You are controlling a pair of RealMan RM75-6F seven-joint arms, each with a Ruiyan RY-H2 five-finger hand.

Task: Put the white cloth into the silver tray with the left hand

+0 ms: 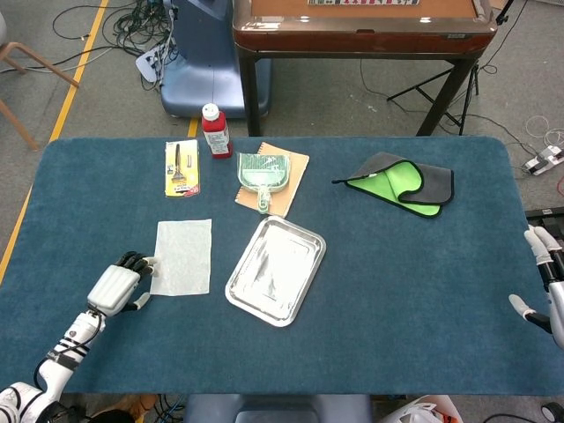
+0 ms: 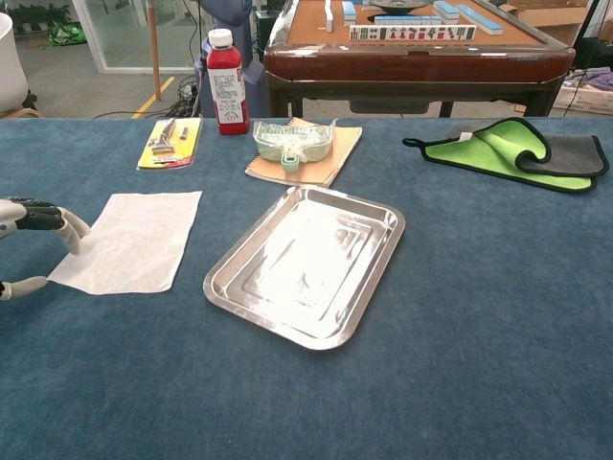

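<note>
So I'm barely started: the white cloth point(image 1: 181, 256) lies flat on the table, just left of the silver tray point(image 1: 275, 270), which is empty. My left hand point(image 1: 121, 283) is open at the cloth's left edge, fingertips point(image 2: 75, 231) at or just on it, nothing gripped. Grasp, lift and drop all remain. The head view shows my right hand point(image 1: 548, 286) open and idle at the right table edge; the chest view misses it entirely.

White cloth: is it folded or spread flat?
Spread flat: the white cloth lies as one thin rectangular sheet on the blue table.
</note>
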